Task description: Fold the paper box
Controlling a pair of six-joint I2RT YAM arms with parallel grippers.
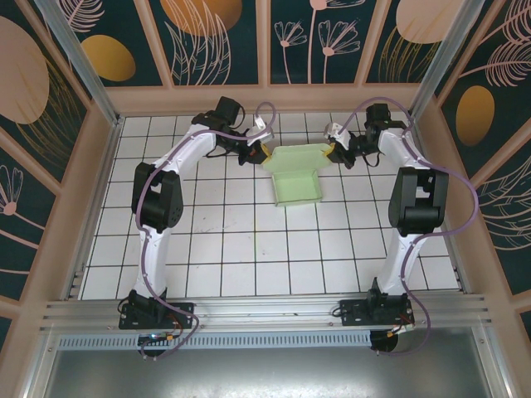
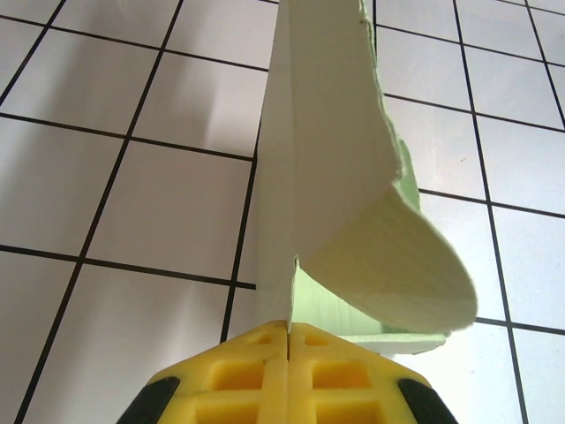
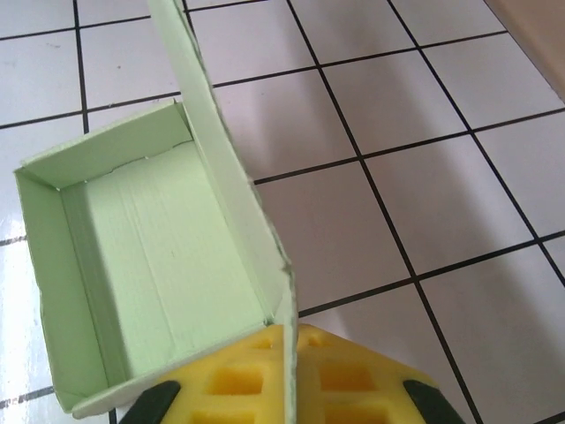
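The paper box (image 1: 297, 181) is a pale mint-green card tray with raised walls, standing on the white tiled floor at the back middle. Its far flap (image 1: 297, 156) stands up between the two grippers. My left gripper (image 1: 262, 154) is shut on the flap's left end; in the left wrist view the card edge (image 2: 327, 177) runs up from between the closed yellow fingers (image 2: 256, 371) and curls to the right. My right gripper (image 1: 334, 150) is shut on the flap's right end. In the right wrist view the card (image 3: 231, 177) passes between the yellow fingers (image 3: 353, 371), with the box's open inside (image 3: 150, 265) to the left.
A wooden rim (image 1: 274, 98) with painted panels closes the back and sides of the tiled floor (image 1: 249, 249). An aluminium rail (image 1: 265, 311) carrying both arm bases runs along the near edge. Bare tiles lie in front of the box.
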